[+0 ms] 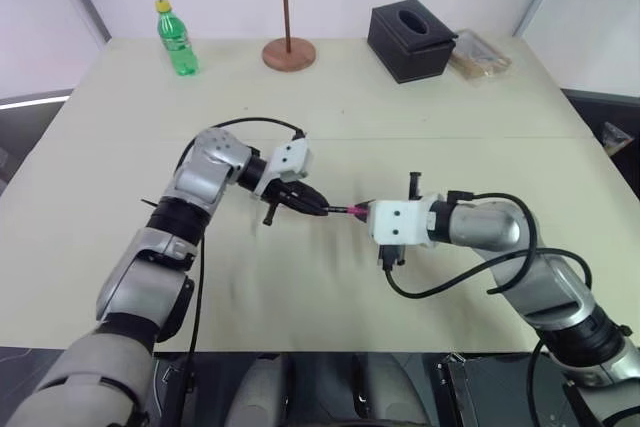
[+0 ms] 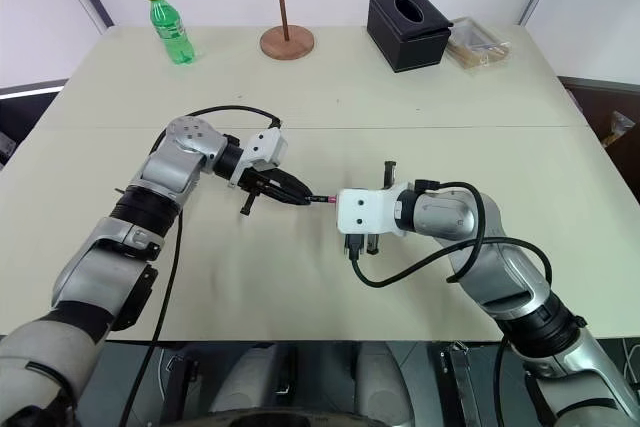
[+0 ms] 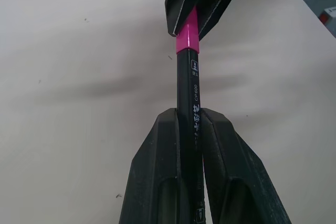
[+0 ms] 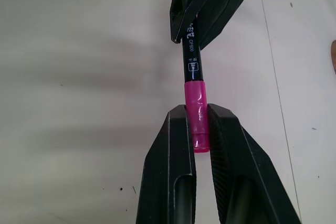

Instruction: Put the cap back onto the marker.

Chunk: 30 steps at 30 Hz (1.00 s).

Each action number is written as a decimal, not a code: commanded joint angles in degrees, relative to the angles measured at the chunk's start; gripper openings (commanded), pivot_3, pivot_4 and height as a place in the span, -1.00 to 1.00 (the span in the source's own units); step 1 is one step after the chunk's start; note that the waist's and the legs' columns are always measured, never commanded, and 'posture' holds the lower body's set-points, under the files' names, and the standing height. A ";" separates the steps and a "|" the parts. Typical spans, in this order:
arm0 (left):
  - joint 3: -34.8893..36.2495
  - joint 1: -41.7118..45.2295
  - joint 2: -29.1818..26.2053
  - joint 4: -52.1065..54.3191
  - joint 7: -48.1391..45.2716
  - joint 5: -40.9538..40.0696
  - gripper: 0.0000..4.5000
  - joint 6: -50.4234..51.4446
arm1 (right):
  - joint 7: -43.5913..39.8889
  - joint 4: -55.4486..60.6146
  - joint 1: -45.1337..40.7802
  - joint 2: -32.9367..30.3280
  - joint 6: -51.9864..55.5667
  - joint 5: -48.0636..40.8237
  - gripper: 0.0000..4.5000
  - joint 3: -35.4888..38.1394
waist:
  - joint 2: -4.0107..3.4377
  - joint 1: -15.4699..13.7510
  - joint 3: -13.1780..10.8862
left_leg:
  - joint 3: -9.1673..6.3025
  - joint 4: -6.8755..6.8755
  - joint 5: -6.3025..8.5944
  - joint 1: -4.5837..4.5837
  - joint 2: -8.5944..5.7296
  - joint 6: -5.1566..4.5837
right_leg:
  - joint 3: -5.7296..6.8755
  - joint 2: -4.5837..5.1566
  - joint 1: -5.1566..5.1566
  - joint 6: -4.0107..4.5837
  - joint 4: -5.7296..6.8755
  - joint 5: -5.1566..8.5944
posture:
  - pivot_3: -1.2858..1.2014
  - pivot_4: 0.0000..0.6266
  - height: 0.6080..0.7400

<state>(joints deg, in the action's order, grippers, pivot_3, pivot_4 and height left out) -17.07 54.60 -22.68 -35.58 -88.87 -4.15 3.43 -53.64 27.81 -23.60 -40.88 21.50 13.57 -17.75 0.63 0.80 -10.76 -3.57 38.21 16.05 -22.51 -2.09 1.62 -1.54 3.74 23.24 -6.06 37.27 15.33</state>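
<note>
Left gripper (image 3: 190,129): two black ribbed fingers, clamped together on the marker (image 3: 190,85). The slim black barrel is held between the pads and carries fine white lettering, legible in the left wrist view and lost in the head views.

Right gripper (image 4: 197,124): two black fingers of the same matt plastic, clamped on the cap (image 4: 196,114). The cap is a short, glossy, bright pink tube, seated on the marker's end, with its edge meeting the black barrel flush.

Marker and cap are held in the air above the table (image 1: 420,137), bridging the two grippers tip to tip. In the left eye view this joint is seen as no more than a thin dark line with a pink speck; each wrist view shows the other gripper's fingertips closing on the far end.

Table: pale cream, smooth, with faint dark specks visible in the wrist views.

Far edge of table, shown in the head views: green plastic bottle (image 1: 176,39) with yellow cap, upright; round wooden base (image 1: 289,53) with a thin upright pole; black square tissue box (image 1: 411,41); a clear packet (image 1: 481,55) just beside the box.
</note>
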 commanded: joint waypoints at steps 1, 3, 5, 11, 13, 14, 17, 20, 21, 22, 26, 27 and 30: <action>1.15 2.58 2.03 1.81 0.11 -2.04 -0.76 -0.13 | -0.14 2.83 -1.19 1.55 -0.81 -0.81 -0.99 -1.21 | 0.00 -0.01 0.00 | 0.00 0.00 0.00 0.00 0.00 0.00 | 0.00 0.00 0.00 0.00 0.00 0.00 | 0.03 -0.52 1.00; 1.25 2.52 2.18 2.00 0.17 -2.23 -0.76 0.11 | -0.24 3.04 -1.02 1.72 -0.68 -0.99 -0.99 -1.16 | 0.00 -0.01 0.00 | 0.00 0.00 0.00 0.00 0.00 0.00 | 0.00 0.00 0.00 0.00 0.00 0.00 | 0.03 -0.52 1.00; 1.35 2.48 2.34 2.13 0.24 -2.41 -0.76 0.39 | -0.32 3.01 -0.94 1.74 -0.73 -0.99 -0.99 -1.11 | 0.00 0.00 0.00 | 0.00 0.00 0.00 0.00 0.00 0.00 | 0.00 0.00 0.00 0.00 0.00 0.00 | 0.03 -0.52 1.00; 1.40 1.76 1.75 2.92 -0.15 -2.38 -0.76 0.70 | -0.76 2.84 -0.02 0.54 -1.00 -1.02 -0.99 -0.16 | 0.00 0.00 0.00 | 0.00 0.00 0.00 0.00 0.00 0.00 | 0.00 0.00 0.00 0.00 0.00 0.00 | 0.03 -0.52 1.00; 1.39 1.49 1.39 3.11 -0.31 -2.28 -0.76 0.66 | -0.96 2.75 0.27 -0.09 -1.02 -1.11 -0.99 0.35 | 0.00 -0.01 0.00 | 0.00 0.00 0.00 0.00 0.00 0.00 | 0.00 0.00 0.00 0.00 0.00 0.00 | 0.03 -0.52 1.00; 1.40 1.29 1.21 3.30 -0.37 -2.27 -0.76 0.69 | -1.12 2.69 0.51 -0.49 -1.03 -1.15 -0.99 0.67 | 0.00 -0.01 0.00 | 0.00 0.00 0.00 0.00 0.00 0.00 | 0.00 0.00 0.00 0.00 0.00 0.00 | 0.03 -0.52 1.00; 1.36 0.30 0.31 4.61 -0.61 -2.25 -0.76 1.17 | -1.67 2.59 1.44 -1.89 -1.09 -1.36 -0.58 1.67 | 0.00 -0.05 0.00 | 0.00 0.00 0.00 0.00 0.00 0.00 | 0.00 0.00 0.00 0.00 0.00 0.00 | 0.03 -0.52 1.00; 1.41 -1.35 -1.61 6.75 -1.03 -2.31 -0.76 2.33 | -2.15 2.77 2.83 -3.69 -0.78 -1.56 0.00 2.95 | 0.00 -0.03 0.00 | 0.00 0.00 0.00 0.00 0.01 0.00 | 0.00 0.01 0.00 0.00 0.00 0.00 | 0.03 -0.52 1.00; 1.57 -1.99 -2.56 7.37 -1.05 -2.33 -0.76 2.75 | -2.71 3.10 3.64 -4.84 -0.53 -1.78 0.24 3.75 | 0.00 0.01 0.00 | 0.00 0.00 0.00 0.00 0.01 0.00 | 0.00 0.01 0.00 0.00 0.00 0.00 | 0.03 -0.52 1.00; 1.65 -2.40 -3.20 7.85 -0.99 -2.40 -0.76 3.08 | -3.07 3.35 4.17 -5.65 -0.36 -2.00 0.51 4.26 | 0.00 0.17 0.00 | 0.00 0.00 0.00 0.00 0.01 0.00 | -0.01 0.01 0.00 0.00 0.00 0.00 | 0.03 -0.52 1.00; 2.10 -4.77 -6.00 10.88 -0.54 -3.01 -0.76 4.82 | -4.47 5.27 7.59 -9.29 1.02 -4.73 0.96 9.07 | 0.00 0.05 0.00 | -0.01 -0.01 0.00 0.01 0.03 0.00 | -0.01 -0.02 0.01 0.00 0.01 0.00 | 0.03 -0.52 1.00; 2.10 -5.19 -6.37 11.42 -0.38 -3.04 -0.76 4.98 | -4.46 5.48 8.05 -9.74 1.06 -5.03 0.96 9.70 | 0.00 0.00 0.00 | -0.01 -0.01 0.00 0.00 0.05 0.00 | -0.01 -0.01 0.01 0.00 0.01 0.00 | 0.03 -0.52 1.00; 2.90 -6.80 -7.30 14.23 1.74 -3.52 -0.76 7.39 | -3.07 6.45 9.78 -9.58 2.91 -6.53 0.96 12.80 | 0.00 -0.05 0.00 | -0.02 0.00 0.00 0.00 0.06 0.00 | -0.01 0.01 -0.01 0.00 0.01 0.00 | 0.03 -0.52 1.00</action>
<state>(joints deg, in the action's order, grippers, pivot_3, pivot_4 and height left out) -15.91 47.79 -29.47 -24.18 -88.23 -5.93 9.77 -57.58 31.77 -13.98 -50.50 23.71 8.48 -7.61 0.63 0.75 -10.76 -3.58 38.21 16.05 -22.51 -2.02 1.61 -1.54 3.77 23.22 -6.06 37.28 15.33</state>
